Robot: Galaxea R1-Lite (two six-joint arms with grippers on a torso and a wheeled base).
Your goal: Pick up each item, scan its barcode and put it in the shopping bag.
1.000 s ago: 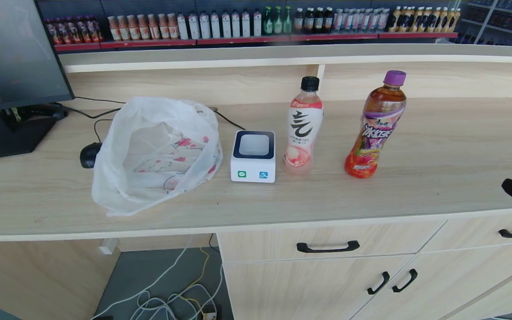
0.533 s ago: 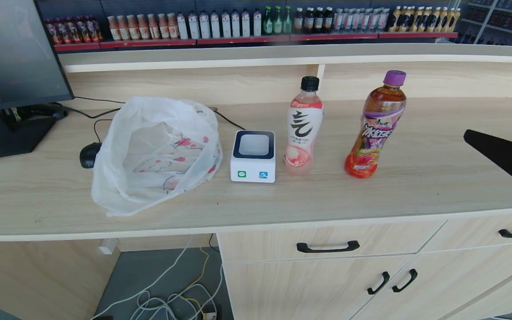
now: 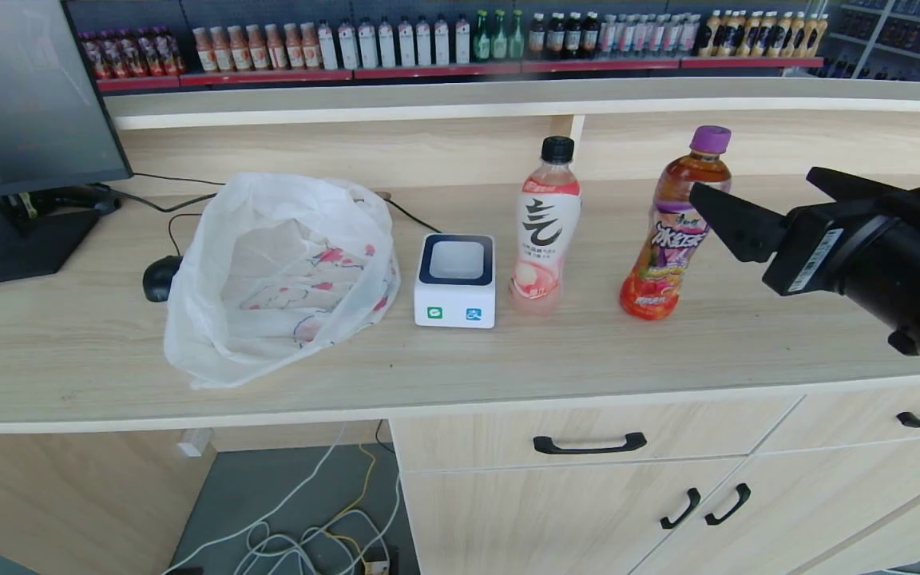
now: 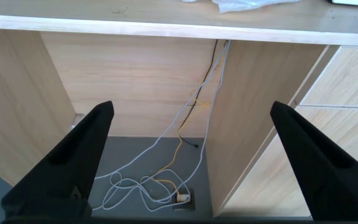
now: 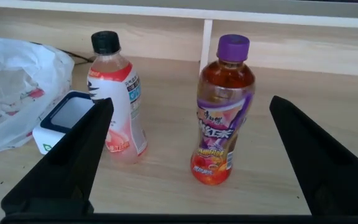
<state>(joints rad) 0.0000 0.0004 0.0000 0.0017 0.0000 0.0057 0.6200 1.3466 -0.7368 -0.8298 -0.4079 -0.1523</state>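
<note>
Your right gripper point(image 3: 751, 184) hangs released at the purple-cap bottle's point(image 3: 676, 231) 4 o'clock; your left gripper point(image 4: 191, 109), released too, sits below the table point(image 3: 508, 359).

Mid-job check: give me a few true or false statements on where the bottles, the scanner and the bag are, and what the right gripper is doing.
1. The black-capped bottle and the purple-capped bottle both stand upright on the counter. True.
2. The purple-capped bottle lies in the bag. False: it stands on the counter, apart from the shopping bag.
3. The right gripper has its fingers open and holds nothing. True.
4. The white box sits between the two bottles. False: the scanner sits between the shopping bag and the black-capped bottle.
</note>
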